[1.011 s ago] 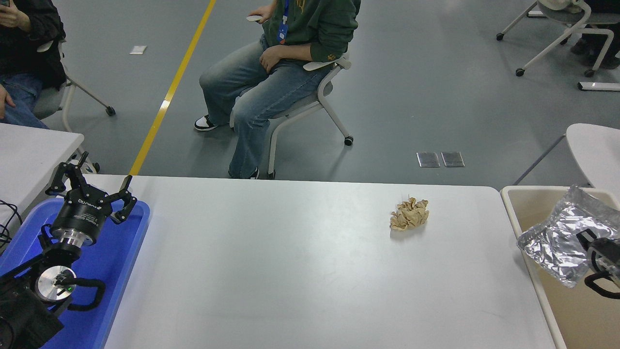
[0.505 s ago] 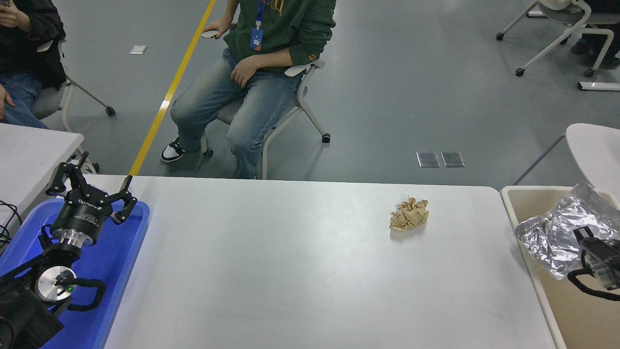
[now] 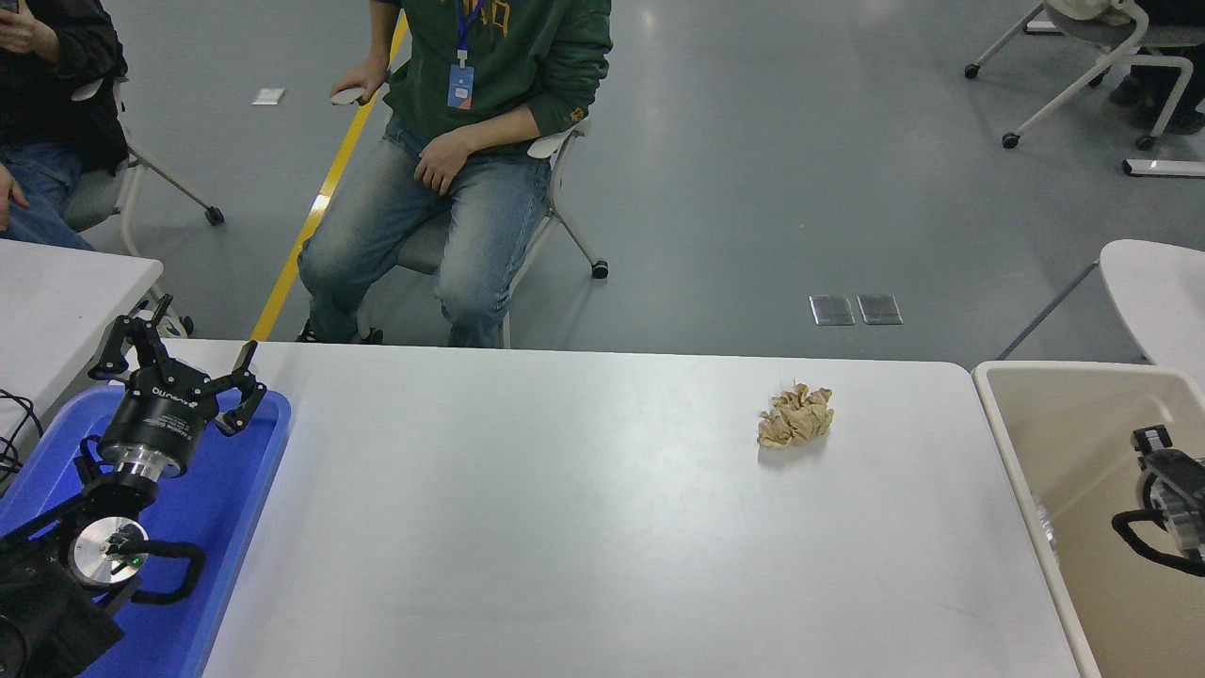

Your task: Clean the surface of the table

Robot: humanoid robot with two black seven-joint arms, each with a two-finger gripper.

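Left claw (image 3: 179,363) parked over the blue tray (image 3: 240,490), fingers spread, holding nothing. Right claw (image 3: 1167,494) sits over the beige bin (image 3: 1021,443) at the right edge; can't tell if it's apart or together, mostly out of frame. The surface (image 3: 565,527) fills the middle of view, with one crumpled brown paper wad (image 3: 796,416) near its far right. Risks: the wad is light and springy, so a shallow pinch could flick it off the far edge. Arm could also clip the bin wall on its way out.
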